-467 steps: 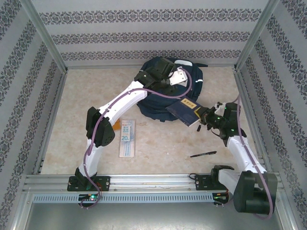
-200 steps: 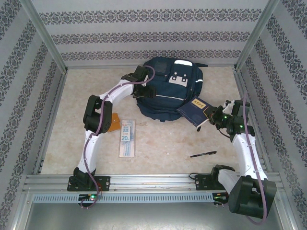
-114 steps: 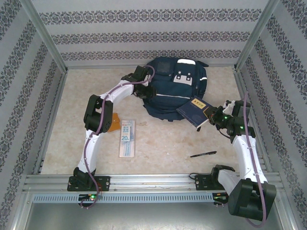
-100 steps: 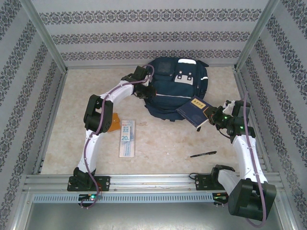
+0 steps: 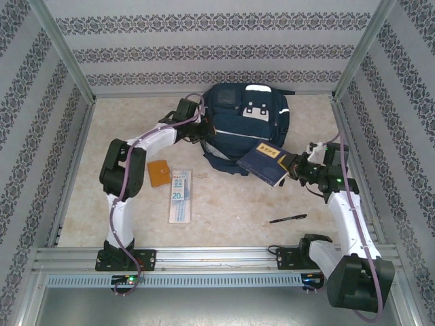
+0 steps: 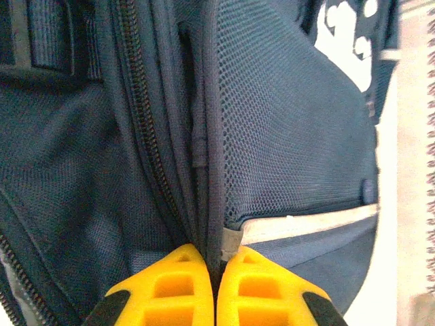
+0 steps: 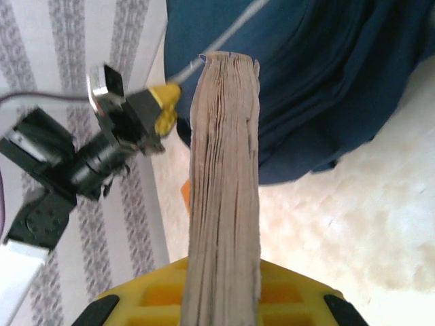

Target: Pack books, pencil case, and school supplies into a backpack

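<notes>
Scene: a dark navy backpack lies at the far middle of the table, with one arm working at each side of it.
Left gripper: pressed against the bag's left flank. In the wrist view its yellow fingers are squeezed almost together, pinching a fold of fabric beside the zipper line of the backpack.
Why so: the pinch looks meant to lift or pull the edge of the opening and keep the bag from sliding while something goes in. Whether the zipper is fully open cannot be told.
Right gripper: clamped narrowly on one end of the booklet. From the wrist camera the page edges rise straight out from between the jaws.
Booklet: carried clear of the table and tilted, its free end over the bag's near right edge and its pale label facing up. It is not yet inside.
Why so: held by one end, the free end can lead into the gap, judging by how it points at the bag.
Waiting: the pencil case lies flat near the left arm with the orange square just beside it. The black pen lies well apart on the right.
Progress: early, with nothing visibly packed.
</notes>
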You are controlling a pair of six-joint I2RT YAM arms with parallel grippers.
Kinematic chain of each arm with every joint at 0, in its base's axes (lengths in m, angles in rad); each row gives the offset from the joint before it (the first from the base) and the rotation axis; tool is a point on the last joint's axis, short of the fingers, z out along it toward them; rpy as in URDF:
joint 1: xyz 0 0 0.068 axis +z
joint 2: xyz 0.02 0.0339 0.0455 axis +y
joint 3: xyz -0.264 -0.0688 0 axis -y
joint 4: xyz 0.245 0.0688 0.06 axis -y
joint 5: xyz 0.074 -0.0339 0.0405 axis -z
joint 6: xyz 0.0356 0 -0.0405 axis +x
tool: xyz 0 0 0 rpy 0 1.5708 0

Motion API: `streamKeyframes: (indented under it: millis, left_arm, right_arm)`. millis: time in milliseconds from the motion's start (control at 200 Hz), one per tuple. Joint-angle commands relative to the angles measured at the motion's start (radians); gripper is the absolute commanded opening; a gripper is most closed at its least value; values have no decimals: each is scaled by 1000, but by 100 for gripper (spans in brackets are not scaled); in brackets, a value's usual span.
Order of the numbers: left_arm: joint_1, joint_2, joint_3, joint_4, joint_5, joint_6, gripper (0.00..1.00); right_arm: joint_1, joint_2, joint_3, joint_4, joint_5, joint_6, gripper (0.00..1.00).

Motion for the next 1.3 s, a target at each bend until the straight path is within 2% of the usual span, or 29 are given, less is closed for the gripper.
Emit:
streamKeyframes:
  millis: [0,145,260,325,445,720,824,1059,1179,1294]
  left_arm:
    - [19,-111,-35,177,-24,-129,0]
    - [17,-170,-78,204,-56,-200,0]
    - [10,-187,-77,200,-65,-204,0]
    - [8,-196,-77,200,-65,-220,0]
    - [2,-232,-84,225,-55,-260,0]
    - [-31,-355,-139,249,-96,-328,0]
    - [-45,-389,-166,245,-114,-337,0]
    - [-61,-433,-247,296,-119,-418,0]
    - [-84,-445,-256,300,-121,-429,0]
    - [-110,-458,-265,299,-134,-438,0]
  right_arm:
    - [69,-8,5,4,-142,5,0]
    - [160,-39,-28,33,-213,55,0]
    - [233,-64,-45,98,-303,115,0]
    - [269,-57,-47,79,-304,112,0]
    - [272,6,-77,105,-183,132,0]
    - [276,246,-88,485,-28,284,0]
    - [278,276,-109,658,39,384,0]
    - [273,365,-104,843,130,506,0]
    - [281,412,-96,923,231,530,0]
    - [296,477,-99,1115,331,565,0]
